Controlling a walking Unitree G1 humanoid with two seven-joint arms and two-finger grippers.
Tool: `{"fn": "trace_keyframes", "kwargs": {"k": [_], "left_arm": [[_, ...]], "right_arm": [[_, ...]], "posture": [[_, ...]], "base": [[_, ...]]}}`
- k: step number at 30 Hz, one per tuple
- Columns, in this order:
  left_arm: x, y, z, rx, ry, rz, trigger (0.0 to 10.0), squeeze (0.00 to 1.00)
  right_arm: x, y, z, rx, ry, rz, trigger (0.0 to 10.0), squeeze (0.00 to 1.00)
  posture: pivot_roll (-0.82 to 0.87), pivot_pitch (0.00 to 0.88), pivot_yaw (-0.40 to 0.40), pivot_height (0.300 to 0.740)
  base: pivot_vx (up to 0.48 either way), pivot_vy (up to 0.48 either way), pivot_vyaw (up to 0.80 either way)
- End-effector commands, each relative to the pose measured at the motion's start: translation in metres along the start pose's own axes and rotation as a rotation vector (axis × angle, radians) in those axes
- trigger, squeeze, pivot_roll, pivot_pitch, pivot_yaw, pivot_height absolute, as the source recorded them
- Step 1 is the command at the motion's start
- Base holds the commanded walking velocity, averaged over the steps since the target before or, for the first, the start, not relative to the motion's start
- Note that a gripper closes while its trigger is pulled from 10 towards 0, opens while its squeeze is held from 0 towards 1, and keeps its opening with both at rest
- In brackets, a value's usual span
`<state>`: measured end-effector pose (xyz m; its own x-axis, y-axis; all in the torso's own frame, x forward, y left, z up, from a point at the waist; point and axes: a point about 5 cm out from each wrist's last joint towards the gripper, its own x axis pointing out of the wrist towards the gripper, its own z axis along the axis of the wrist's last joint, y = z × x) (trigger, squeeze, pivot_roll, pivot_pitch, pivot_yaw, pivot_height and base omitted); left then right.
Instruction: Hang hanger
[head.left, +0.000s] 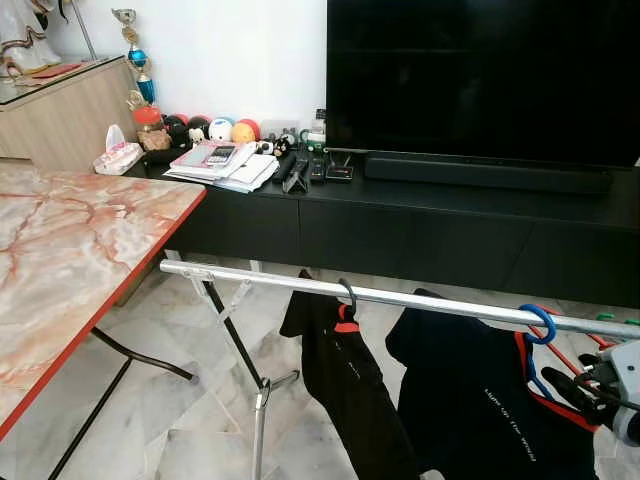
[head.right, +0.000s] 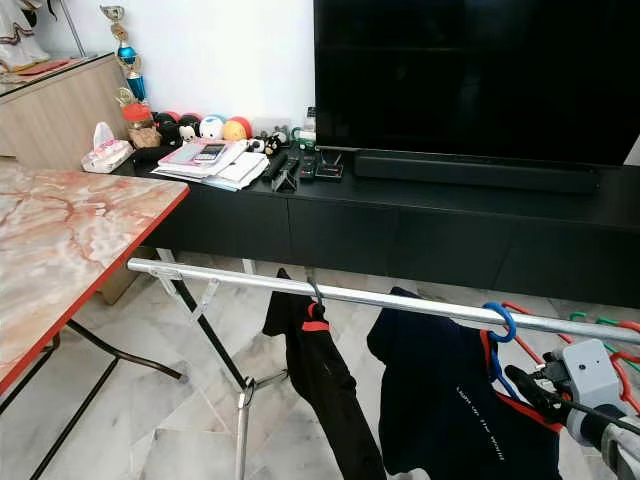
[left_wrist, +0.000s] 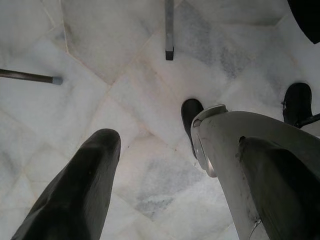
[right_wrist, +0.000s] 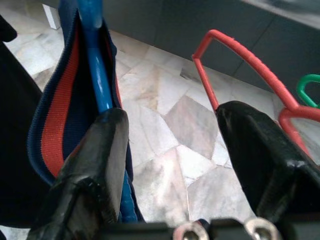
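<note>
While the blue plastic hanger (head.right: 497, 322) hooks the silver metal rail (head.right: 330, 295), I see my right tool (head.right: 532, 392) spread apart beside it, possibly touching.

Marble floor (head.left: 200, 430), black TV cabinet (head.left: 420, 240)

You see the rail (head.left: 400, 300) cut off at the right edge; shirt (head.right: 450, 410) hides most of the blue hanger (head.right: 497, 330).
</note>
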<state>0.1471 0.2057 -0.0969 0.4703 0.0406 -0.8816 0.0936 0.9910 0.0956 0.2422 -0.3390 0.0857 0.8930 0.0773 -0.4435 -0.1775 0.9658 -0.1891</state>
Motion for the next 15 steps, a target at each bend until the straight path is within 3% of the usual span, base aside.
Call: {"fn": "trace_keyframes", "kwargs": {"k": [1, 15], "left_arm": [[0.000, 0.001, -0.002, -0.015, 0.013, 0.001, 10.0, 0.00], [0.000, 0.002, -0.002, -0.010, 0.013, 0.004, 10.0, 0.00]], "right_arm": [[0.005, 0.006, -0.002, -0.012, 0.013, 0.021, 10.0, 0.00], [0.022, 0.021, -0.008, -0.014, 0.046, 0.005, 10.0, 0.00]], "posture": [[-0.01, 0.000, 0.008, 0.740], [0.00, 0.000, 0.015, 0.740]], "base": [[0.000, 0.000, 0.00], [0.000, 0.000, 0.00]]}}
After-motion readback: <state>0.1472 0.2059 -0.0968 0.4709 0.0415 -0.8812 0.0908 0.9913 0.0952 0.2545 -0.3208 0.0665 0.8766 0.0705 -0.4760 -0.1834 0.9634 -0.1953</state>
